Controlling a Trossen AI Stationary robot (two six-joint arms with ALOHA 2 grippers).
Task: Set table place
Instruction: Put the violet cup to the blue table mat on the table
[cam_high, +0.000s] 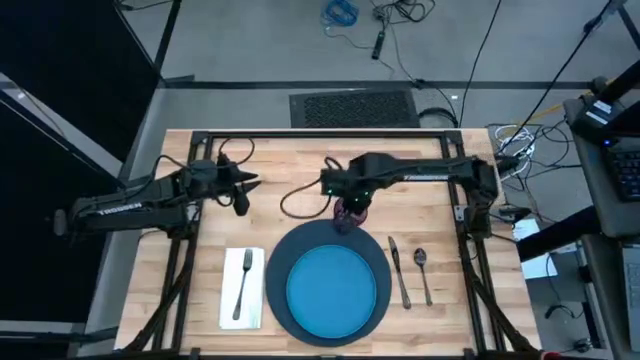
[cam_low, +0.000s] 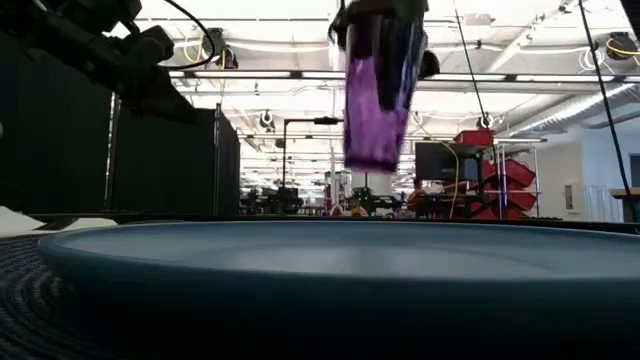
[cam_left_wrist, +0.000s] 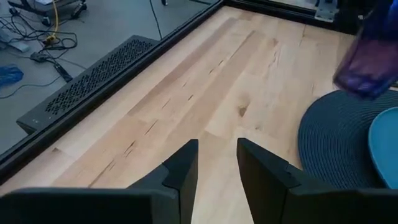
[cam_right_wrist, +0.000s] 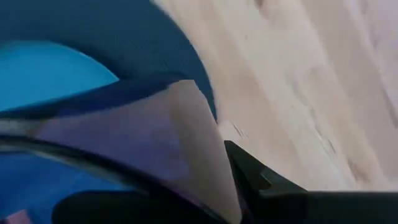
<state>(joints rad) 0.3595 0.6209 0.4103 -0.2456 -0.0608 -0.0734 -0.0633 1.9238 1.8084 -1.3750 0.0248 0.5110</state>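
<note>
A small purple cup (cam_high: 348, 215) hangs over the far rim of the dark navy round disc (cam_high: 285, 250), with my right gripper (cam_high: 352, 205) shut on it. The low view shows the cup (cam_low: 378, 95) upright and clear of the table. On the disc sits the bright blue plate (cam_high: 335, 292). Left of it, the fork (cam_high: 243, 283) lies on the white napkin (cam_high: 232, 300). The knife (cam_high: 400, 272) and spoon (cam_high: 423, 268) lie to the right. My left gripper (cam_left_wrist: 217, 158) hovers open over bare wood at the far left. My right gripper holds the cup by its upper wall near the rim (cam_right_wrist: 186, 137), coming from above with its fingers pointing down. A dark finger (cam_low: 388, 65) shows through the translucent wall and another finger (cam_right_wrist: 261, 180) stands outside it. The cup hangs upright, lifted clear.
The table (cam_high: 300, 160) has bare planks along its far side between the two arms. A black metal frame runs along the table's edges. A floor grate (cam_high: 352, 106) and cables lie beyond the far edge.
</note>
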